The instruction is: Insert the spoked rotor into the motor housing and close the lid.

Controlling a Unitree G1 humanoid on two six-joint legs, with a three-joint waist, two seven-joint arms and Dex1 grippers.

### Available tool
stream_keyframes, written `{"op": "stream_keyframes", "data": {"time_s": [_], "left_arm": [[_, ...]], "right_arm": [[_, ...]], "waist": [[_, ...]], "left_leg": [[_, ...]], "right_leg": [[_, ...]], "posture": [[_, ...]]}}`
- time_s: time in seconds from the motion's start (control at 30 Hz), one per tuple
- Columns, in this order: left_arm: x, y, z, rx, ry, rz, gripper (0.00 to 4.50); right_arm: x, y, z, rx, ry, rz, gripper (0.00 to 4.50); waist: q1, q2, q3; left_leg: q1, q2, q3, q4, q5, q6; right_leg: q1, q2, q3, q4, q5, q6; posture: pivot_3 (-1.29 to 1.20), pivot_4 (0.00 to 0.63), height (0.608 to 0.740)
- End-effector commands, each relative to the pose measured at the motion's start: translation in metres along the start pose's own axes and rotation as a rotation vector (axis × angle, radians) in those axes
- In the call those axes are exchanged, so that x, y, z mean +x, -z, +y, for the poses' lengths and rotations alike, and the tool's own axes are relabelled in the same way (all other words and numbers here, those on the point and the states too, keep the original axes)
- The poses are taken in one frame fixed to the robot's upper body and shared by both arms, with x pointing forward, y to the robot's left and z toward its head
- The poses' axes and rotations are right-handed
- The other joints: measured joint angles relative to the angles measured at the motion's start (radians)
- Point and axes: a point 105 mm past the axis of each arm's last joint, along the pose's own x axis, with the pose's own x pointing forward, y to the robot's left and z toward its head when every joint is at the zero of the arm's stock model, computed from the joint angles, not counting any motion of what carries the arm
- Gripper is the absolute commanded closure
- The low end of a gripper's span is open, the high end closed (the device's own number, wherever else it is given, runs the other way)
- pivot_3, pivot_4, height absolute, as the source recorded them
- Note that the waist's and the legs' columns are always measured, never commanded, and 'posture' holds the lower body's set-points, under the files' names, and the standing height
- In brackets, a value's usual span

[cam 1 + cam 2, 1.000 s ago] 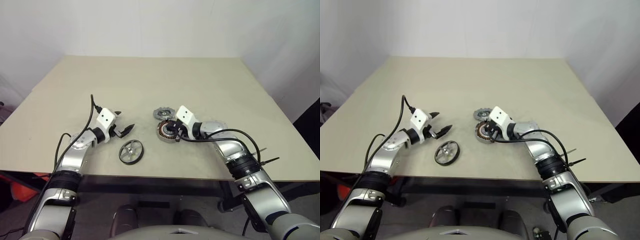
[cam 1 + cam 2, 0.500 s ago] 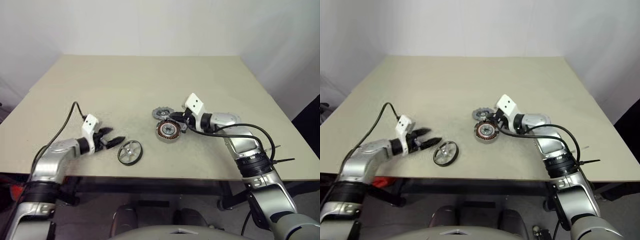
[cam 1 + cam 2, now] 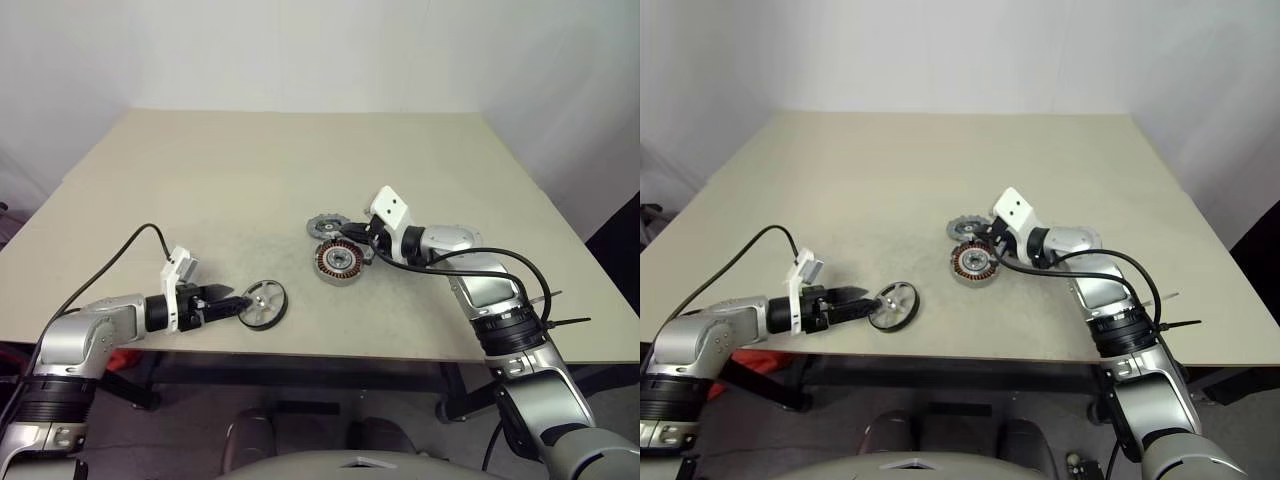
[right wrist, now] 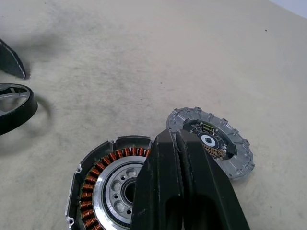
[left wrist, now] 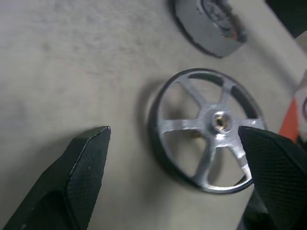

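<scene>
The wheel [image 3: 263, 302] lies flat at lower centre of the table [image 3: 300, 170], my wide-open left claw [image 3: 236, 307] just beside it, my right claw [image 3: 364, 243] pinched shut over the motor [image 3: 339, 261] near the lid [image 3: 326, 226].

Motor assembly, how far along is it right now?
Nothing is assembled yet. The spoked wheel lies flat on the table, the left gripper beside it with open jaws, seemingly lining up a grasp. The right gripper hangs shut over the copper-wound housing. Inserting the wheel and fitting the toothed lid remain.
</scene>
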Motion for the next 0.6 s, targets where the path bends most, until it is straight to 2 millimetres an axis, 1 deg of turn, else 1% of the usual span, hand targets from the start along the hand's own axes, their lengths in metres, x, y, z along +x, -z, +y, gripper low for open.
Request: {"op": "stream_keyframes", "data": {"time_s": [0.03, 0.17, 0.3, 0.47, 0.6], "left_arm": [[0.01, -0.002, -0.013, -0.042, 0.053, -0.003, 0.0], [0.014, 0.0, -0.015, -0.088, 0.064, -0.006, 0.0], [0.018, -0.003, -0.023, -0.161, 0.109, -0.038, 0.0], [0.023, -0.006, -0.028, -0.237, 0.144, -0.074, 0.0], [0.024, -0.001, -0.023, -0.267, 0.11, -0.076, 0.0]], "right_arm": [[-0.002, -0.016, -0.002, -0.043, 0.01, -0.047, 4.45], [-0.001, -0.016, -0.004, -0.044, 0.018, -0.047, 4.45], [0.0, -0.017, -0.004, -0.044, 0.025, -0.047, 4.45], [0.0, -0.016, -0.004, -0.043, 0.028, -0.047, 4.45], [-0.001, -0.015, -0.005, -0.042, 0.034, -0.043, 4.45]], "waist": [[0.0, 0.0, 0.0], [0.0, 0.0, 0.0], [0.0, 0.0, 0.0], [0.0, 0.0, 0.0], [-0.001, 0.0, 0.0]], "left_leg": [[0.001, 0.0, 0.0, 0.0, 0.0, 0.0], [0.004, 0.0, 0.0, 0.0, 0.0, 0.0], [0.005, 0.0, 0.0, 0.0, 0.0, 0.0], [0.005, 0.0, 0.0, 0.0, 0.0, 0.0], [0.005, 0.0, 0.0, 0.0, 0.0, 0.0]], "right_leg": [[0.001, 0.0, 0.0, 0.0, 0.0, 0.0], [0.004, 0.0, 0.0, 0.0, 0.0, 0.0], [0.005, 0.0, 0.0, 0.0, -0.003, 0.006], [0.005, 0.0, 0.0, 0.0, -0.001, 0.001], [0.005, 0.0, 0.0, -0.001, -0.001, 0.002]], "posture": [[0.0, 0.0, 0.74], [0.0, 0.0, 0.74], [0.0, 0.0, 0.74], [0.0, 0.0, 0.74], [0.0, 0.0, 0.74]]}}
